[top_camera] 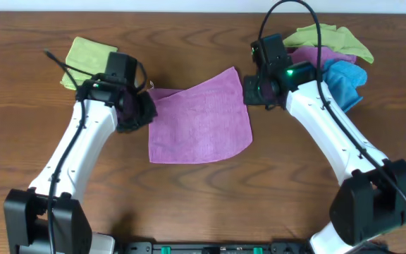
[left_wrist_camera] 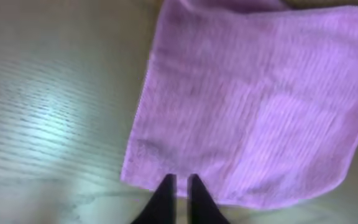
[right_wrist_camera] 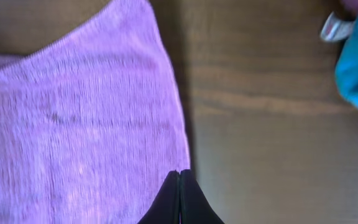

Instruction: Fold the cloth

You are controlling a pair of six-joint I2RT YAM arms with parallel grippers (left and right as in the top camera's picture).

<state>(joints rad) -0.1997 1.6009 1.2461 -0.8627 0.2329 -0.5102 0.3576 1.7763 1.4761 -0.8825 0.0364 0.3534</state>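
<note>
Left arm (top_camera: 76, 152) and right arm (top_camera: 337, 134): nearest the overhead camera. They rise from bases at 7 and 5 o'clock and reach toward 12, elbows out, with wrists turned down at the cloth's two far corners. This is judged a matched stance for a two-handed lift.

Table (top_camera: 203, 212): wood; it carries everything.

Cloth (top_camera: 199, 120): purple, two layers, lying folded over at table centre, a little toward 12. It is flat except for the 1 o'clock corner, which is slightly raised. One fold already made.

Pile (top_camera: 333, 56): spare cloths at 2 o'clock, judged set aside from the folding area. Green rag (top_camera: 83, 56): at 10 o'clock, likewise aside.

Left pincer (left_wrist_camera: 180, 180): at the cloth's 10 o'clock corner, fingers drawn to a slim gap well above the hem, holding nothing.

Right pincer (right_wrist_camera: 179, 174): fingers pressed together in the air above the cloth's right edge, holding nothing.

Judgement: neither corner is held.
</note>
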